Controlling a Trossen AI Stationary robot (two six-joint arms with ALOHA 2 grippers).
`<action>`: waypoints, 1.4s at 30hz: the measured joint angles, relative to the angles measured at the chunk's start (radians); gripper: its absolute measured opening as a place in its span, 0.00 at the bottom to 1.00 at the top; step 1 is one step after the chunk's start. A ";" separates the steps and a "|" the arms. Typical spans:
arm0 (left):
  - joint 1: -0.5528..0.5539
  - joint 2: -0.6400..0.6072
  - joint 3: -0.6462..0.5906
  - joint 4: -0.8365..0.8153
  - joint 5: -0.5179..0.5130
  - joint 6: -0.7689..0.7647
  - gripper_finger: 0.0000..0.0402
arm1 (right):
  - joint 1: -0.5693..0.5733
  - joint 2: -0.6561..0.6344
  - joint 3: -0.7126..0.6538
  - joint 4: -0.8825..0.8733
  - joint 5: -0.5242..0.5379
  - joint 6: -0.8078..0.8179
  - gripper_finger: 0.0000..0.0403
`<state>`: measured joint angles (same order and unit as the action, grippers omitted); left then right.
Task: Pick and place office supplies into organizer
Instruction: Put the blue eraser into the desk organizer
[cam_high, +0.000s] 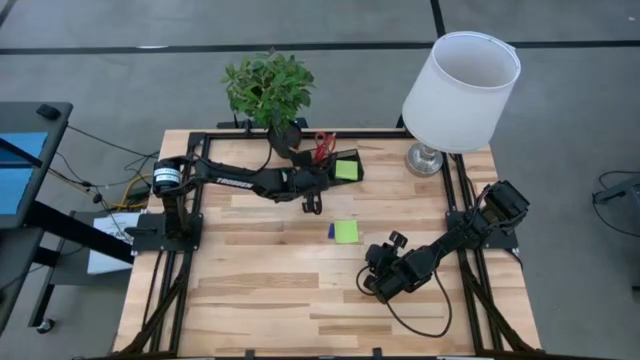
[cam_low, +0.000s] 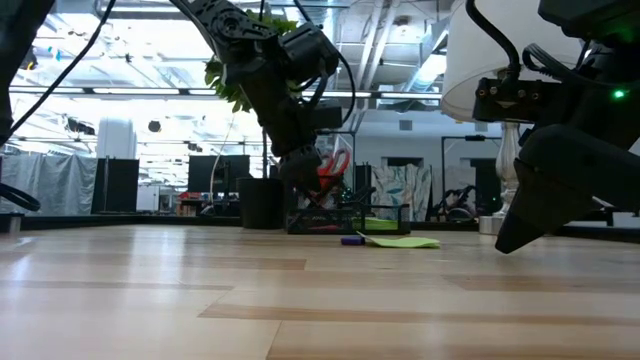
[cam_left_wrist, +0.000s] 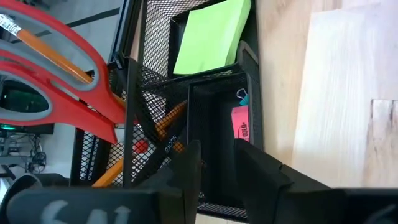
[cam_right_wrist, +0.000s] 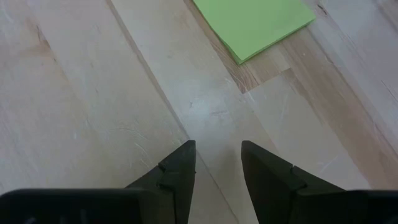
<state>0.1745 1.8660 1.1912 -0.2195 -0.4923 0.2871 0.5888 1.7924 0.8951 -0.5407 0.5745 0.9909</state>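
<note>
The dark mesh organizer (cam_high: 335, 162) (cam_left_wrist: 155, 93) stands at the table's far side. Its tall section holds red-handled scissors (cam_left_wrist: 62, 78) and orange pencils (cam_left_wrist: 169, 119). A lime-green sticky pad (cam_left_wrist: 211, 37) lies in one tray, and a pink piece (cam_left_wrist: 240, 124) and a blue clip (cam_left_wrist: 241, 94) in another. My left gripper (cam_high: 311, 200) (cam_left_wrist: 216, 146) hovers open just over that tray's near edge, holding nothing. A second green pad (cam_high: 346, 232) (cam_right_wrist: 255, 22) lies flat mid-table beside a small blue piece (cam_high: 331, 232). My right gripper (cam_high: 372, 272) (cam_right_wrist: 217, 146) is open above bare wood, near and right of that pad.
A potted plant (cam_high: 268, 88) stands just behind the organizer, and a white-shaded lamp (cam_high: 460, 90) occupies the far right corner. A black cable (cam_high: 415, 320) loops on the table near the right arm. Bare wood spreads across the table's near half.
</note>
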 joint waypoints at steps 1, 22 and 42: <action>-0.002 0.000 0.000 0.000 0.000 0.000 0.23 | 0.000 0.000 0.000 0.000 0.000 0.000 0.31; -0.204 0.000 -0.050 0.051 0.503 -0.248 0.24 | 0.010 0.000 0.000 0.000 0.000 0.003 0.31; -0.217 0.001 -0.095 0.148 0.170 -0.868 0.24 | 0.013 0.000 0.000 0.000 0.002 -0.023 0.31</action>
<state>-0.0428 1.8668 1.0962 -0.0718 -0.3226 -0.5806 0.6022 1.7924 0.8951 -0.5411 0.5766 0.9676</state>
